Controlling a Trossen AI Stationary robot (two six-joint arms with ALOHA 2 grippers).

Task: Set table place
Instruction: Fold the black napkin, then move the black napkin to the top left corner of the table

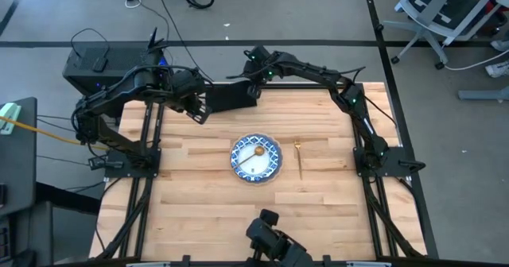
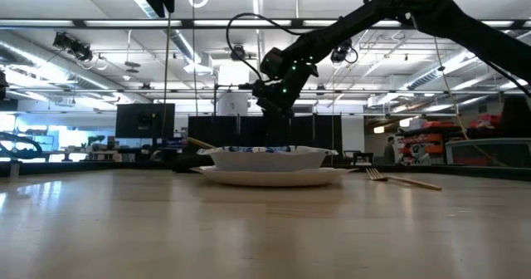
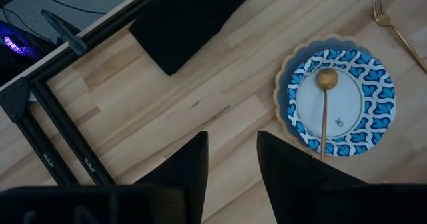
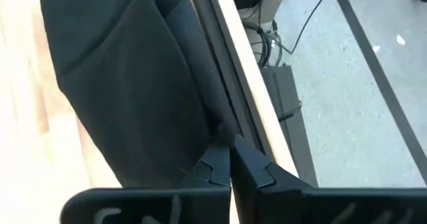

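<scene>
On the tabletop [image 1: 199, 195] the plate [image 1: 256, 158] sits near the middle with the patterned dish [image 3: 341, 102] on top of it, and the gold spoon [image 3: 325, 111] lies in the dish, bowl toward the far edge. The fork [image 1: 299, 159] lies on the wood just beside the plate, on the right arm's side, apart from it. The black napkin [image 1: 231, 98] is at the far edge of the tabletop, and the right tool [image 1: 253, 92] has it pinched at one end, fingers clenched tight on the cloth (the right wrist view shows the dark fabric bunched right at the fingertips [image 4: 215, 164]). The left tool [image 1: 196, 108] hangs near the napkin's other end, fingers [image 3: 190, 167] parted and grasping nothing; in its wrist view they stand over bare wood between napkin and plate.
</scene>
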